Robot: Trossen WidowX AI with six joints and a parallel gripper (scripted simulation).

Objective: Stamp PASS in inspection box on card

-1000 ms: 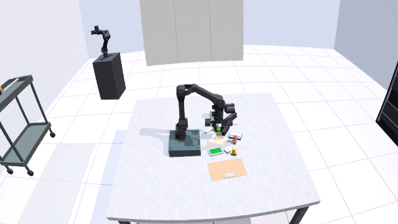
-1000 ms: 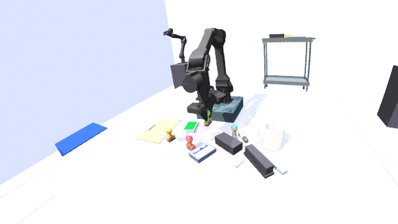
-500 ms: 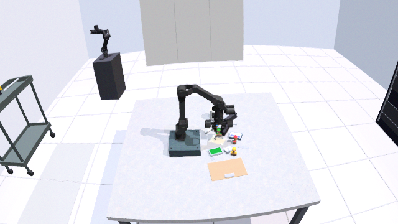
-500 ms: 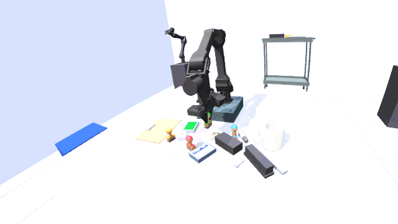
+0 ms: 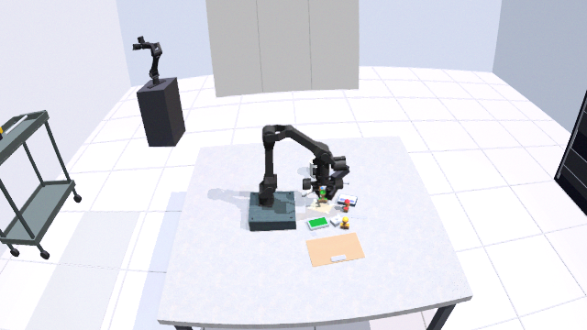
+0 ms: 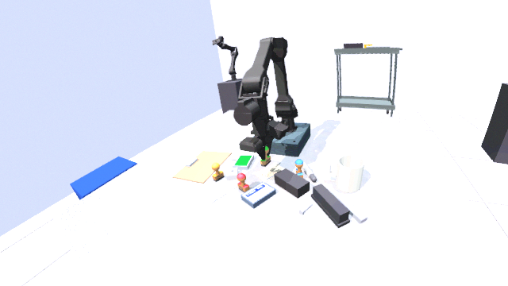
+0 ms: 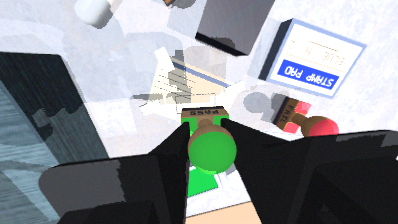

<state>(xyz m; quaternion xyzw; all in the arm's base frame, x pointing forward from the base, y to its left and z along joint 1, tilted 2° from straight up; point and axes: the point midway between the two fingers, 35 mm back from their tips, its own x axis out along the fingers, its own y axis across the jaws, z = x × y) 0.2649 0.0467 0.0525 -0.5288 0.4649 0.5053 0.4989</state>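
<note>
My gripper is shut on the green-knobbed PASS stamp, which hangs about upright with its base down. The cream card lies on the bench below and just beyond the stamp. In the wrist view the stamp's base covers the lower edge of the outlined box. The gap between stamp and card is hard to judge. The open green ink pad lies beside the card, partly hidden by the stamp in the wrist view.
The red FAIL stamp stands beside the closed blue stamp pad. A yellow stamp, a blue stamp, a dark block, a stapler, a white mug and a clipboard are around.
</note>
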